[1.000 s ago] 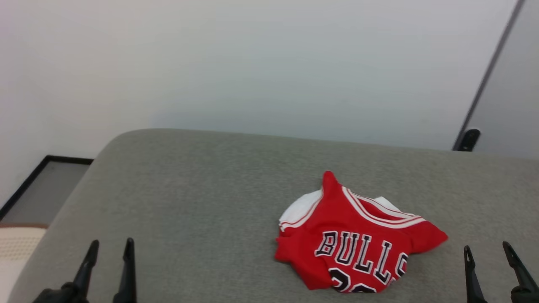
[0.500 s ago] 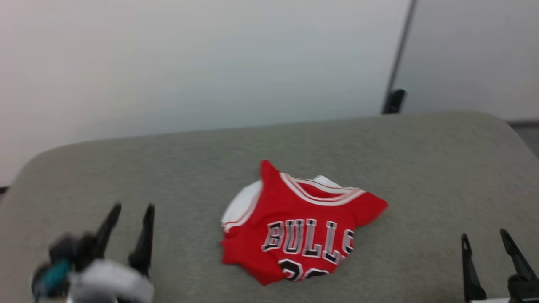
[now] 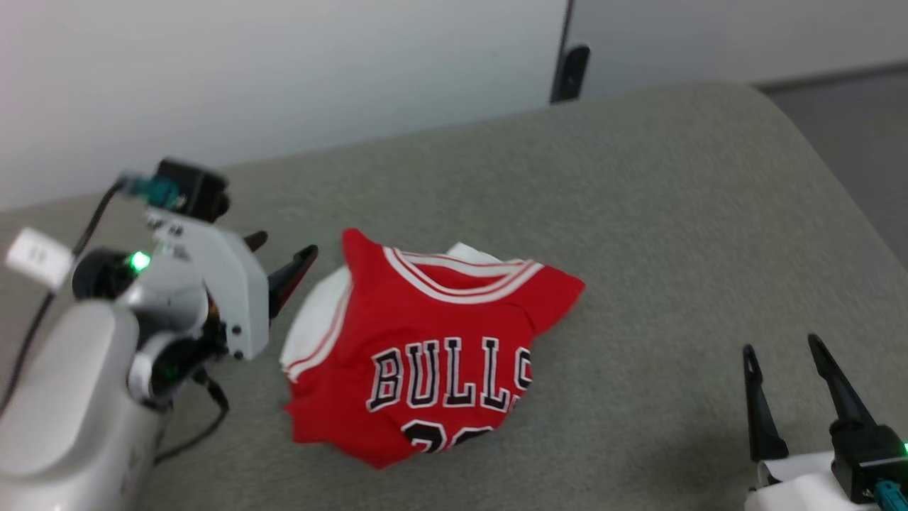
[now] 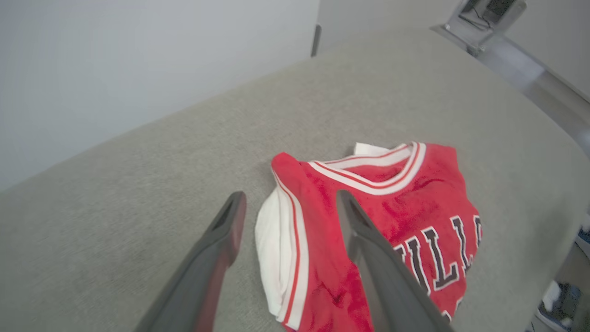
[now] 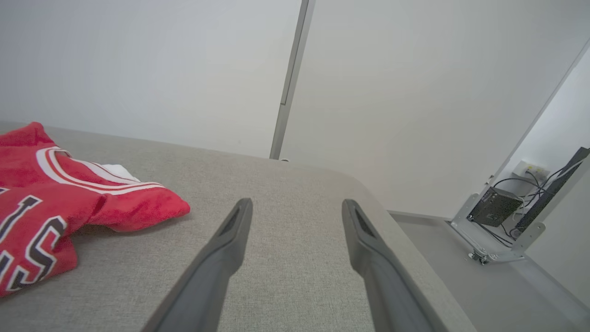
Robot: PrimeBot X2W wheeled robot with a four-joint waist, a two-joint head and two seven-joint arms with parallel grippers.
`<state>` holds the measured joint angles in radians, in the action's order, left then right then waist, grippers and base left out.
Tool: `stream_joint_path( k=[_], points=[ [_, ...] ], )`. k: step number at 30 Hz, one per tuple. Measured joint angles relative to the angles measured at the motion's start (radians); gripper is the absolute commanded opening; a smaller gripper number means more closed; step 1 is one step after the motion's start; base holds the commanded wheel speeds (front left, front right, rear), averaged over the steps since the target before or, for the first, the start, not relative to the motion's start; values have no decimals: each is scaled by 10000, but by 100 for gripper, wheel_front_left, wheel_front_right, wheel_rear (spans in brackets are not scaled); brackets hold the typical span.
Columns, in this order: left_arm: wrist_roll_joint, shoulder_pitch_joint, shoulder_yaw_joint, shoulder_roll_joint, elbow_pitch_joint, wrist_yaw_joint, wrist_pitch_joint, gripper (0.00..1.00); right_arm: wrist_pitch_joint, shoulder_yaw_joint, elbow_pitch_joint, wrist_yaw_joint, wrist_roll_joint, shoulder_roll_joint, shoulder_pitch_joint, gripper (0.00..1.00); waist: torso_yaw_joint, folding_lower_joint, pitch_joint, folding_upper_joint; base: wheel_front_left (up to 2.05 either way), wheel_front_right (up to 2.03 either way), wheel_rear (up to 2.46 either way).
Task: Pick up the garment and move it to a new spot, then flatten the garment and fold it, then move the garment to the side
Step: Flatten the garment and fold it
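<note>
Ideally the left gripper (image 3: 285, 245), jaws spread just left of the crumpled red shirt (image 3: 425, 341) on the middle of the grey cushion (image 3: 674, 213), should lower over the white sleeve (image 3: 312, 326) and pinch several layers, while the right gripper (image 3: 780, 346), likewise spread, hangs apart at near right.

Left end effector (image 4: 290, 196) spread wide — crumpled garment (image 4: 405, 203) just beyond.

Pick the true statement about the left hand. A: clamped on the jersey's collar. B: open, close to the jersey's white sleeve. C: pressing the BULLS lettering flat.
B: the left hand is open beside the white sleeve of the jersey, gripping nothing.
</note>
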<state>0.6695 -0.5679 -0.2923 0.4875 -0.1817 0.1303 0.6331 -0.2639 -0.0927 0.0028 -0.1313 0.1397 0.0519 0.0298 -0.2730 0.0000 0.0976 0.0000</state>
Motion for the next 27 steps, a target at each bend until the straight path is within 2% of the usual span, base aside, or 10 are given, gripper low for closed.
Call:
stream_joint_path(
  k=[4, 9, 15, 23, 25, 27],
  points=[
    [368, -810, -389, 128, -416, 0, 1607, 100, 0, 115, 38, 0, -184, 0, -209, 100, -411, 0, 472, 0, 0, 0, 0],
    [403, -1240, -746, 533, -982, -59, 2897, 100, 0, 213, 75, 0, -410, -2, -352, 100, -950, 0, 922, 0, 0, 0, 0],
    [146, -1484, -1035, 1281, -1434, -58, 3659, 100, 0, 209, 35, 0, -535, -2, -414, 100, -1450, 0, 1419, 0, 0, 0, 0],
    [148, -1477, -1221, 1432, -2180, -368, 4424, 99, 0, 226, -38, 0, -685, -4, -601, 100, -1810, 1, 1951, 0, 0, 0, 0],
    [58, -1482, -1333, 1505, -2232, -366, 4594, 79, 0, 230, -42, 0, -698, -4, -618, 100, -1855, 0, 2042, 0, 0, 0, 0],
    [33, -1497, -1361, 1544, -2266, -426, 4663, 66, 0, 234, -42, 0, -709, -4, -632, 100, -1882, 0, 2120, 0, 0, 0, 0]
  ],
)
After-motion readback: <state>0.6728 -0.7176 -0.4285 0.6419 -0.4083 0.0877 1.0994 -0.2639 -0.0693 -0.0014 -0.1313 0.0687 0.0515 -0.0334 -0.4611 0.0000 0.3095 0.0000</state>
